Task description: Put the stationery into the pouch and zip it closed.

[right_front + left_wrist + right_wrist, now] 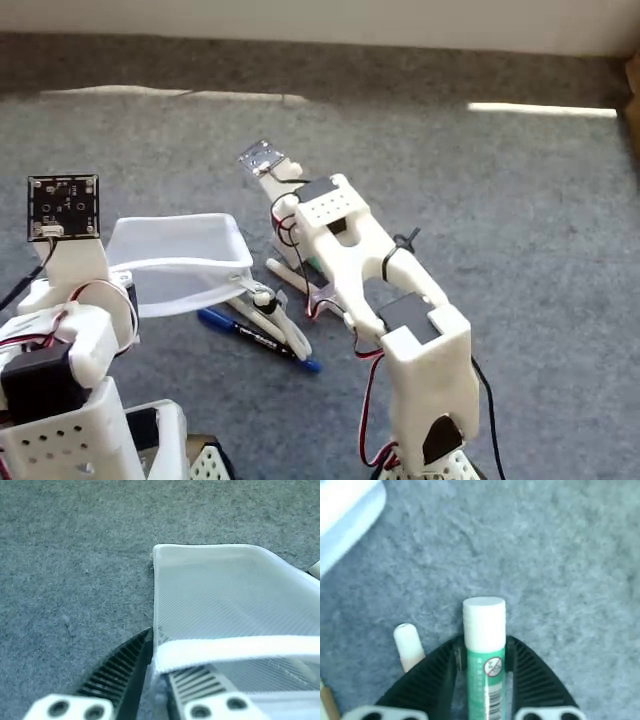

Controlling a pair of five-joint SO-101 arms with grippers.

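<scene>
The white mesh pouch (178,258) is held above the grey carpet with its mouth facing the centre. In the left wrist view, my left gripper (159,654) is shut on the pouch (225,595) at its white rim band. My right gripper (485,642) is closing on a green glue stick (485,625), whose white cap sticks out past the fingertips just above the carpet. In the high view, the right gripper (305,262) hangs to the right of the pouch mouth. A blue pen (258,340) and a white pen (277,312) lie in front of the pouch.
A cream-tipped stick (409,647) lies on the carpet close beside the right gripper, and it appears in the high view as the cream stick (290,275). A pouch corner (345,505) is farther off. Open carpet (500,220) stretches to the right and behind.
</scene>
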